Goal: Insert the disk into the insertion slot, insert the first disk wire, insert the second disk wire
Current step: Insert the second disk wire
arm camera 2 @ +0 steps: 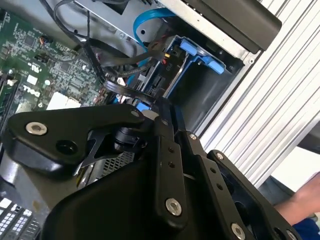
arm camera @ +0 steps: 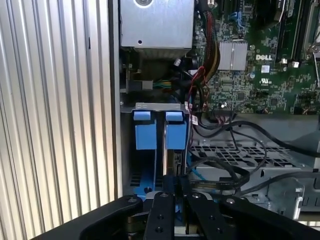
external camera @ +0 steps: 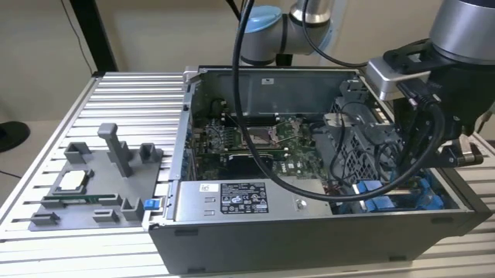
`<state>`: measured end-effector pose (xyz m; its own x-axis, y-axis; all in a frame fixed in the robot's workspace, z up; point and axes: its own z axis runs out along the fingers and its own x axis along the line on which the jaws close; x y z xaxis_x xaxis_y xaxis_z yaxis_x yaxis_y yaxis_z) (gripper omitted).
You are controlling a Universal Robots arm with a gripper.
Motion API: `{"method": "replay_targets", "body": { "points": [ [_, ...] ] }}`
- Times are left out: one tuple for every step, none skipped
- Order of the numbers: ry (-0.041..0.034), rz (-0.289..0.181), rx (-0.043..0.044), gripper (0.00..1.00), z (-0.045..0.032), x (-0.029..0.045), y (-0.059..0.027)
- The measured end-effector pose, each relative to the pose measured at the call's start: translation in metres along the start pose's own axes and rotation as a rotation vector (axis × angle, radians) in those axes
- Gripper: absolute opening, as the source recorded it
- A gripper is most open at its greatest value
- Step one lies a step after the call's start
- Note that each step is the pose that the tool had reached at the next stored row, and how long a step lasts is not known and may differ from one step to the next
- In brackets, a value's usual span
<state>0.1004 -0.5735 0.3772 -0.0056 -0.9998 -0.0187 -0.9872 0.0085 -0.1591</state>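
Gripper (arm camera: 175, 186) fingers pressed together — low in the computer case's (external camera: 309, 243) corner.
Fingertips sit at the insertion slot (arm camera: 157, 131), beside its blue tabs.

The computer case (external camera: 309, 243) sits on the table (external camera: 131, 110). A parts holder (external camera: 97, 185) lies on the table at the exterior view's left. The power-supply box (external camera: 247, 200) sits inside the case's near wall, the circuit board (external camera: 255, 142) behind it.
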Motion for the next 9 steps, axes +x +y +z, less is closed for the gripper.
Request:
{"method": "replay_targets", "body": {
  "points": [
    [0.0002, 0.000, 0.0020, 0.00, 0.0002, -0.0002, 0.0009],
    [0.0000, 0.000, 0.0037, 0.00, 0.0003, -0.0004, 0.0017],
    [0.0002, 0.000, 0.0059, 0.00, 0.0003, -0.0005, 0.0025],
    [0.0002, 0.000, 0.0080, 0.00, 0.0004, -0.0005, 0.0032],
    [0.0003, 0.000, 0.0100, 0.00, 0.0004, -0.0006, 0.0039],
    [0.0002, 0.000, 0.0111, 0.00, 0.0004, -0.0006, 0.0044],
    [0.0003, 0.000, 0.0112, 0.00, 0.0004, -0.0006, 0.0045],
    [0.0004, 0.000, 0.0112, 0.00, 0.0004, -0.0006, 0.0044],
    [0.0003, 0.000, 0.0112, 0.00, 0.0005, -0.0006, 0.0045]
  ]
}}
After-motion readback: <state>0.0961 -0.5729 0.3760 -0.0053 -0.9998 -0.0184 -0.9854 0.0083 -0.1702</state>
